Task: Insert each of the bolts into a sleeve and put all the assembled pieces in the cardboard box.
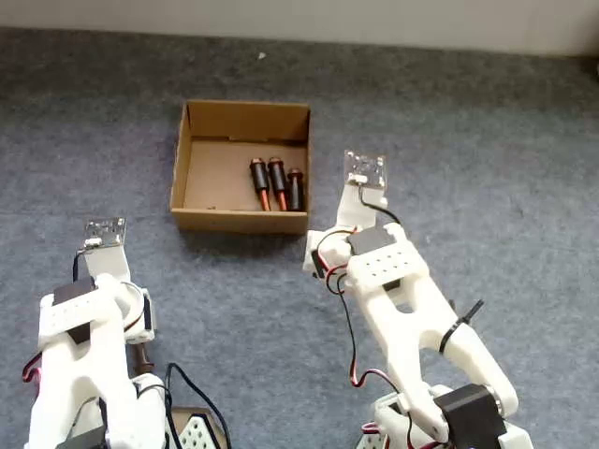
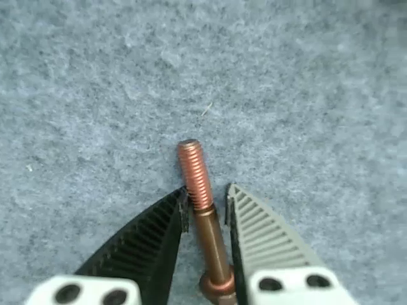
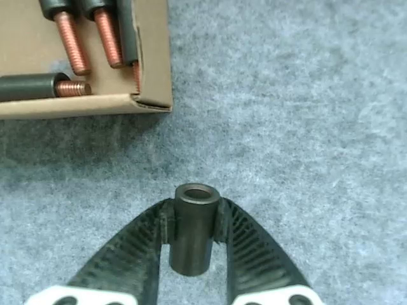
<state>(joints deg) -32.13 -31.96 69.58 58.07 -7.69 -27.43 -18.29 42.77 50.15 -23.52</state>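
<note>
A copper bolt [image 2: 196,175] lies between the fingers of my left gripper [image 2: 206,190], which is still closing on its smooth shank; the threaded end points away over the grey carpet. My right gripper [image 3: 194,206] is shut on a black sleeve [image 3: 194,229], whose open bore faces outward. It hangs just off the near right corner of the cardboard box [image 3: 82,105]. In the high view the box [image 1: 239,222] holds assembled pieces [image 1: 276,182], black sleeves with copper threads sticking out [image 3: 70,44]. The left arm [image 1: 89,318] stands at the lower left, well apart from the box.
Grey carpet [image 1: 487,140] covers the whole table around the box. The right arm [image 1: 402,299] stretches from the front edge toward the box's right corner. Red and black cables [image 1: 351,327] hang along it.
</note>
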